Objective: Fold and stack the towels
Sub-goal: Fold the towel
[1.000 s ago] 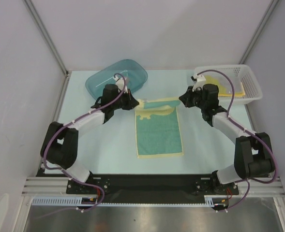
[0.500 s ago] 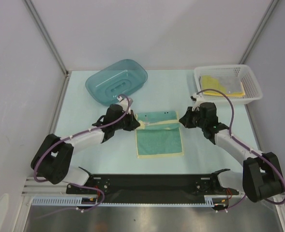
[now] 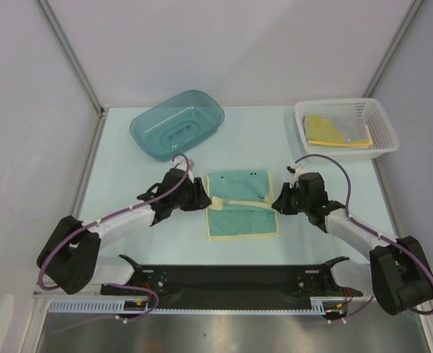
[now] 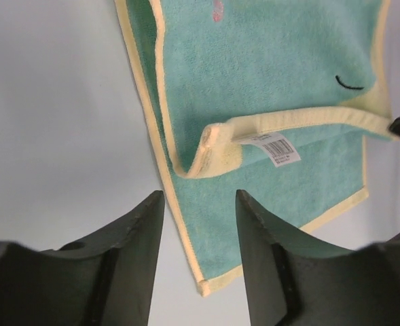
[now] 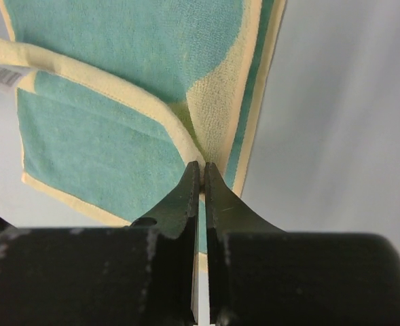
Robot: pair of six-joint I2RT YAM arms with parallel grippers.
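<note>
Walls of plain white panel close the far, left and right sides of the pale table. A teal plastic tub sits at the far left. A white mesh basket sits at the far right, with yellow towels lying flat inside it. Both stand well apart from the work in the middle, and nothing lies between the 2 arms and the cloth. A black rail runs along the near edge between the arm bases. The cream-and-teal towel lies at the centre of the table. Its far part is folded over toward the near side, so a cream hem runs left to right across its middle, above the flat teal layer beneath. A small white tag hangs from that hem near its left end. The left gripper is low at the towel's left edge, and in its wrist view the curled left corner of the hem sits just beyond the fingertips, not touching them. Its jaws stand fairly wide and hold nothing, with one finger over bare table and the other over the towel's lower layer. The right gripper is at the towel's right edge. Its jaws are pressed together on the right end of the folded hem, which rises slightly off the layer below toward the fingertips.
</note>
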